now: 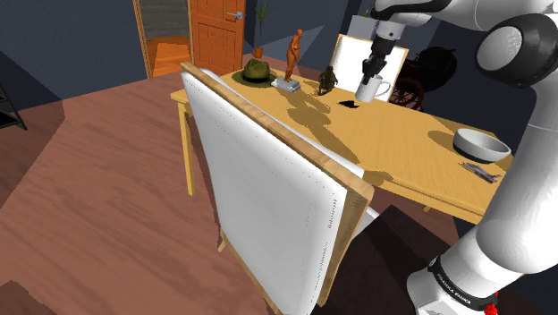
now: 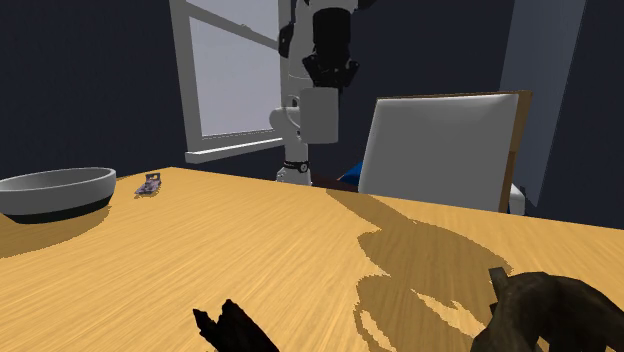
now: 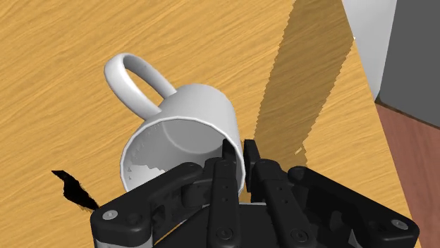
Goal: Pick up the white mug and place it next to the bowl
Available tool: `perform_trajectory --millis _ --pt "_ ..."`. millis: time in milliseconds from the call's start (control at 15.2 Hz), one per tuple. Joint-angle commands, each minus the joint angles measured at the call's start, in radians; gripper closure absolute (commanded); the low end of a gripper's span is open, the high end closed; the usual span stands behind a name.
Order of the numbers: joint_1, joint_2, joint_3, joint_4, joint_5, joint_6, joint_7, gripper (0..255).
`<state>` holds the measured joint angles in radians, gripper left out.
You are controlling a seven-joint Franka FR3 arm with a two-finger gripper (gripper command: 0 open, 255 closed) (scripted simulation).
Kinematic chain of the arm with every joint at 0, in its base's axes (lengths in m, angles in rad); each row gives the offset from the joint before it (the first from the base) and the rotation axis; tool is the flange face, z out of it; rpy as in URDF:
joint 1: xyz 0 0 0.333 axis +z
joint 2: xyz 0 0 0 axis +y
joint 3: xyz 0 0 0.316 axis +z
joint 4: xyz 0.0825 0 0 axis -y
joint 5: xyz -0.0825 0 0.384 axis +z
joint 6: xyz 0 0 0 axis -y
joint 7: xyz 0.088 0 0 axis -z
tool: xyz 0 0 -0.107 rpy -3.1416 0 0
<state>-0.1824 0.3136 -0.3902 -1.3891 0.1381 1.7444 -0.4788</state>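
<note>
While the gripper [image 3: 236, 151] clamps the rim of the white mug [image 3: 194, 116] with its fingers nearly closed, you should carry it slowly and level toward the bowl [image 1: 480, 143].

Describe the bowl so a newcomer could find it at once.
Take the long wooden table and follow it to its end at the shoulder view's right. The bowl sits there near the edge, with a small flat item beside it. It is wide, shallow and grey, resting on the wood, unlike the white mug held aloft in the gripper.
</note>
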Motion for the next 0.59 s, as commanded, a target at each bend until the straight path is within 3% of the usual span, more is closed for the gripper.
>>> perform_trajectory --millis 0,528 --pt "-0.017 -0.029 -0.012 -0.041 -0.005 0.011 -0.033 255" --pt "-0.102 -0.118 -0.073 -0.161 -0.018 0.04 -0.188 255"
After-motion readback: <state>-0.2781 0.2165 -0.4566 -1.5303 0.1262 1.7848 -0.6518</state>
